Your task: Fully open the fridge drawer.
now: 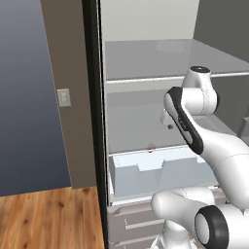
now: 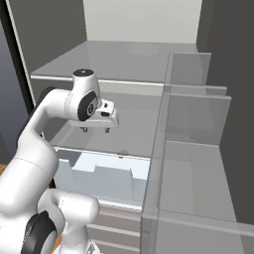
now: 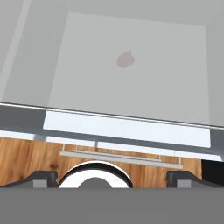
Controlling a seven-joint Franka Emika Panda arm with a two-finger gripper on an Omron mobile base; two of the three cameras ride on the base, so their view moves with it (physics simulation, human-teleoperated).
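The fridge drawer (image 1: 146, 172) is a pale blue-white translucent bin with a stepped notch in its front wall, sitting under the lowest glass shelf and sticking out a little past it. The right base view has the drawer (image 2: 106, 178) left of a glass divider. In the hand view its front rim (image 3: 127, 130) is a pale strip below the shelf. My gripper (image 2: 95, 130) hangs above that shelf, pointing down, open and holding nothing. Its fingertips (image 3: 43, 177) stand far apart. From the left, the gripper (image 1: 168, 124) is above the drawer's right half.
A small red fruit-like thing (image 3: 126, 60) shows blurred through the glass shelf (image 3: 131, 52). Grey flat-fronted drawers with a bar handle (image 3: 120, 155) lie below the bin, over wood floor (image 1: 48, 219). A glass divider (image 2: 163, 149) walls off the right compartment. The dark door edge (image 1: 95, 121) stands at left.
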